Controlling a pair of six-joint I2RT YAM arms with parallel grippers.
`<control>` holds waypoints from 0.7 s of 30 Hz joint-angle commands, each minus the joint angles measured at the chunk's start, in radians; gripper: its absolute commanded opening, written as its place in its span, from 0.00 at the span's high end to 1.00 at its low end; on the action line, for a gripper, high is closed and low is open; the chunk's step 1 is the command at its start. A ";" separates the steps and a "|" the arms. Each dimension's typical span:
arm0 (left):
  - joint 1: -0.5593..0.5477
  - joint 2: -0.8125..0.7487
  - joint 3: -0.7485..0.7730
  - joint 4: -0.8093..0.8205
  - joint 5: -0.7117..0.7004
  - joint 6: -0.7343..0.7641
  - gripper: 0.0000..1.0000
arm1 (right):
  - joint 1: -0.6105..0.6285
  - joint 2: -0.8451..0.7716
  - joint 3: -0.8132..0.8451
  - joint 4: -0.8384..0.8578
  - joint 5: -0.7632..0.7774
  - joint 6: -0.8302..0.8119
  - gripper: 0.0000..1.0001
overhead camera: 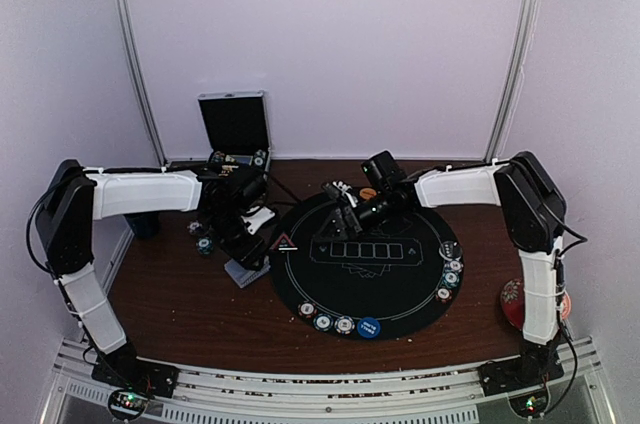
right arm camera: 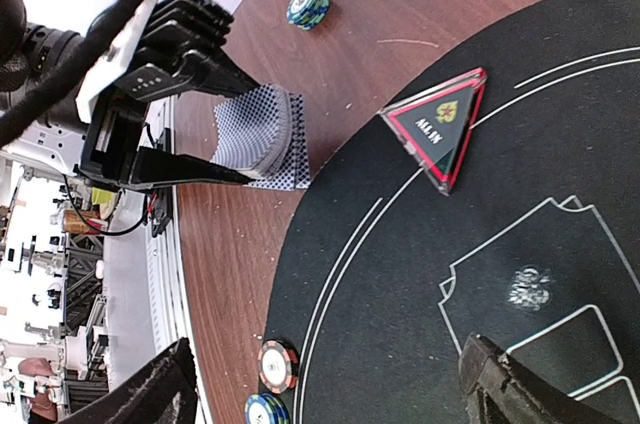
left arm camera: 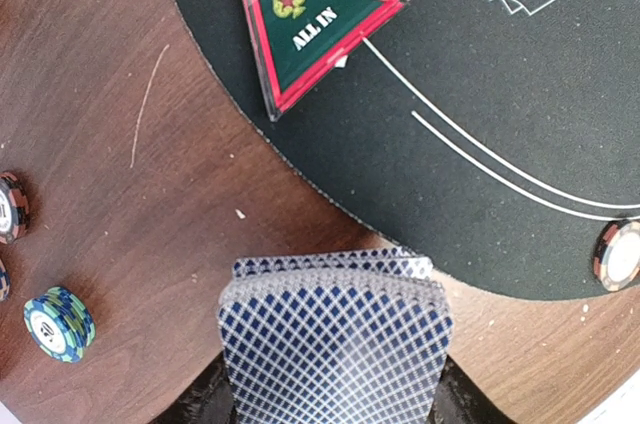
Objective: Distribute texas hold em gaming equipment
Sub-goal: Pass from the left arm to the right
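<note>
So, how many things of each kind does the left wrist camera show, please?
Poker chip stacks: 4 (three cut by the frame edge)
ALL IN triangle marker: 1
Playing card deck: 1
Round black mat: 1
Total: 7

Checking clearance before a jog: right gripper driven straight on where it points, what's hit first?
Right gripper, jaws open, looks angled down at the black mat: probably bare felt first, just past the rim chip. The ALL IN triangle lies farther along that line; depth is unclear.
</note>
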 commanded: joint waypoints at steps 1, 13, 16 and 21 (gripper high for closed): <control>-0.009 -0.027 0.028 -0.001 -0.007 -0.006 0.44 | 0.017 0.011 0.003 0.018 -0.018 0.006 0.08; -0.017 -0.091 0.044 -0.033 -0.032 -0.007 0.44 | 0.047 0.045 0.028 -0.005 -0.025 -0.013 0.08; -0.030 -0.081 0.054 -0.028 -0.027 -0.014 0.44 | 0.058 0.050 0.033 -0.005 -0.041 -0.012 0.08; -0.083 -0.036 0.101 -0.028 -0.031 -0.015 0.44 | 0.060 0.074 0.035 0.070 -0.148 0.096 0.09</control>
